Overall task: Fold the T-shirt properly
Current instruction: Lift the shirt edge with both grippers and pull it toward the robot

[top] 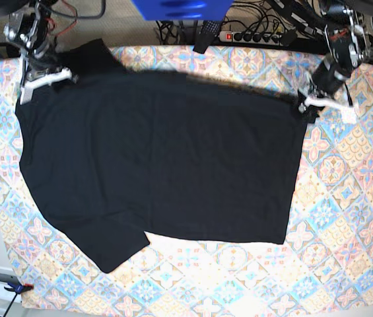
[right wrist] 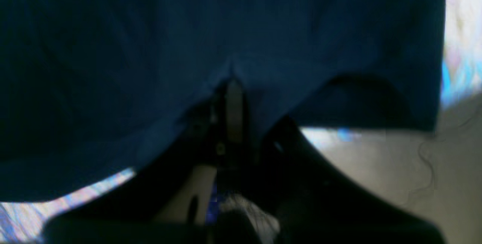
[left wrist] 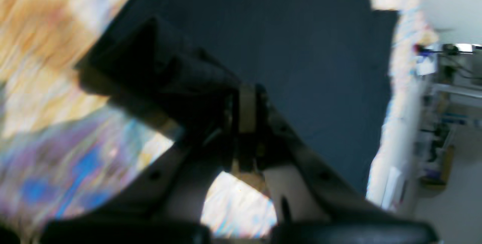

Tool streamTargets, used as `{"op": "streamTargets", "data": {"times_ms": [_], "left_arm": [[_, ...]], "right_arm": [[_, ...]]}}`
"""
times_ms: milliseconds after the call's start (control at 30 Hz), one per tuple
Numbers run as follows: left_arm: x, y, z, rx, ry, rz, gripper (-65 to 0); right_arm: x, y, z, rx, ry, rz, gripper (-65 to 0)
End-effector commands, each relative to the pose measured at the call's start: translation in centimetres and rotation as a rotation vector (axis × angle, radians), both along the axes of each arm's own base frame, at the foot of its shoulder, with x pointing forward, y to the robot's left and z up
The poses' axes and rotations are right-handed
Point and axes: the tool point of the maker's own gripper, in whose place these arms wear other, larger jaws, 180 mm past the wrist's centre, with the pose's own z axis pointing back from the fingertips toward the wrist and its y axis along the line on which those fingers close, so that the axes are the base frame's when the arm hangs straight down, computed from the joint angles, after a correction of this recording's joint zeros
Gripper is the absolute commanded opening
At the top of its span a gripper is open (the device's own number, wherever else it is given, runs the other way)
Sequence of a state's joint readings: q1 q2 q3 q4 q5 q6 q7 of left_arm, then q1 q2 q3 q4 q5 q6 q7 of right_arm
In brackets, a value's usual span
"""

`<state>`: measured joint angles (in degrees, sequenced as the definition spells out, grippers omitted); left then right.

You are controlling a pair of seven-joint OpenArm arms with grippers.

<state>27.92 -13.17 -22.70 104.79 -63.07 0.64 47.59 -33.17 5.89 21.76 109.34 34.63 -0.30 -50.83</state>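
**On the patterned table, two arms grip a black T-shirt by its far edge**

On the near side of the table, the patterned tablecloth (top: 239,277) lies bare in a wide strip below the garment, its tiles of orange, blue and cream showing. Above that strip, the black T-shirt (top: 160,158) lies spread across the middle of the cloth, one short sleeve angling toward the near left corner and the straight hem running down the base view's right side. At the far edge of the shirt, both arms meet the fabric. The right gripper (top: 41,78), at the far left of the base view, sits at the shirt's upper corner beside the other sleeve; its wrist camera shows the jaws clenched on a pinch of dark cloth, with the T-shirt (right wrist: 241,29) draped over and around the fingertips. The left gripper (top: 325,102), at the far right, sits at the hem's top corner; its blurred wrist view shows the jaws closed on a fold of the T-shirt (left wrist: 301,48), which stretches away beyond the fingers. Off the table's left side, a power strip (top: 252,34) and cables lie on the floor.
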Motion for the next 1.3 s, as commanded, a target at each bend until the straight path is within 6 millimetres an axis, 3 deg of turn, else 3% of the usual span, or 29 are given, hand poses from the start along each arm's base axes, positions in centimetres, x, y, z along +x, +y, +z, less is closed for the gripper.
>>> {"op": "streamTargets", "data": {"times_ms": [0,200,300,400,600,800,933,1033,1267], "left_arm": [[0.9,-0.1,0.5,-0.003,-0.029,-0.009,-65.0],[3.7,-0.4,-2.3,-0.005,0.011,-0.017,-65.0],[4.8,-0.7,-3.6,-0.028,0.033,-0.012,-65.0],[5.9,-0.4,-4.4,-0.045,0.043,0.007,-65.0],[7.6,0.1,-4.7,-0.064,0.04,0.031,-65.0],[8.2,0.1,-4.4,-0.06,0.029,0.03,-64.0],[8.0,0.5,-4.6,-0.032,0.039,0.027,-61.2],[7.6,0.6,-4.8,-0.028,0.049,0.026,-55.0],[4.4,1.7,-5.1,-0.048,0.073,0.069,-41.4]], "right_arm": [[1.6,-0.3,1.3,-0.015,-0.061,0.006,-65.0],[6.7,0.4,3.4,0.013,-0.149,0.027,-65.0],[8.3,0.4,4.3,0.015,-0.187,0.028,-65.0],[9.1,0.2,3.8,0.031,-0.187,0.016,-65.0],[10.9,0.8,0.9,0.098,-0.139,-0.002,-65.0],[13.5,1.6,1.1,0.124,-0.164,0.013,-62.0],[13.9,0.3,1.5,0.094,-0.165,0.017,-53.5],[13.7,-0.7,1.9,0.067,-0.163,0.02,-48.2],[10.7,-1.3,1.7,0.017,-0.122,0.047,-40.2]]}}
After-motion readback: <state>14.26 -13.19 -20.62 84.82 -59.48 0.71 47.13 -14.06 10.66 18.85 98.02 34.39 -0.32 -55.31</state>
